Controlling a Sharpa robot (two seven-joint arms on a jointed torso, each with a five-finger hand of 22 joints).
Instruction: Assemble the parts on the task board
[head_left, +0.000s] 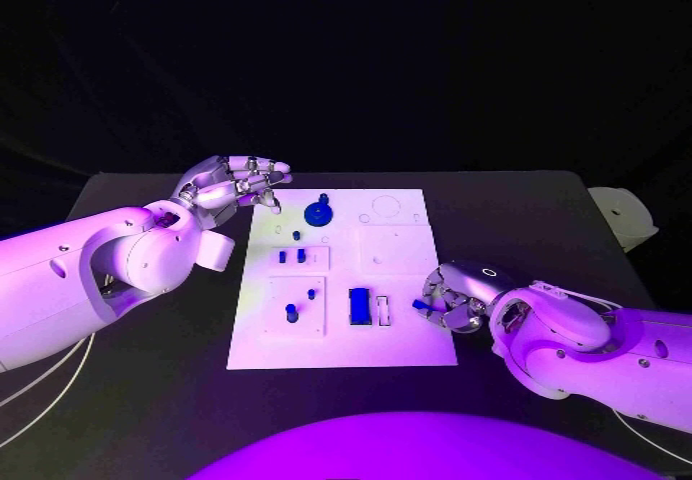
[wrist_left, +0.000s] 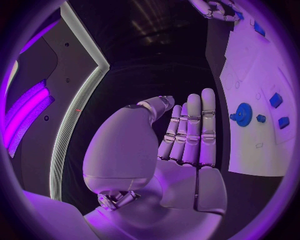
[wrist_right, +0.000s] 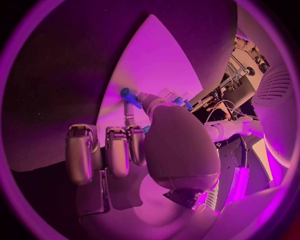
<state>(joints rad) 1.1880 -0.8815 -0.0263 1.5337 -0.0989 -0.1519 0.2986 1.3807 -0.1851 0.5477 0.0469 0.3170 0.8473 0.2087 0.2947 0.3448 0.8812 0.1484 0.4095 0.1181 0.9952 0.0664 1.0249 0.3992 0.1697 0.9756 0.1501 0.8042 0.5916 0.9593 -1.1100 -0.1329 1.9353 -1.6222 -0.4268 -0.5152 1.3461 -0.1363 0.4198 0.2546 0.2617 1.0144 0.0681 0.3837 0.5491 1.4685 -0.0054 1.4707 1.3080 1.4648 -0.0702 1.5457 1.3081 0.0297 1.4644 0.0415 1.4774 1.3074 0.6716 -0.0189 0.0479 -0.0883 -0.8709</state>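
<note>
1. Several blue parts already sit on the task board (head_left: 404, 345): a gear (head_left: 319, 212), two small blocks (head_left: 293, 256), a tall block (head_left: 359, 305) and a few pegs.
2. Your right hand (head_left: 453, 297) is above the board's right edge, pinching a small blue peg (wrist_right: 130, 97) between its fingertips; this one seems to be the step in hand.
3. Your left hand (wrist_left: 184, 145) hovers off the board's far left corner above the surface (head_left: 548, 210), holding nothing, fingers close together.
4. Some recesses on the board's right half look unfilled, so you likely have work left.
</note>
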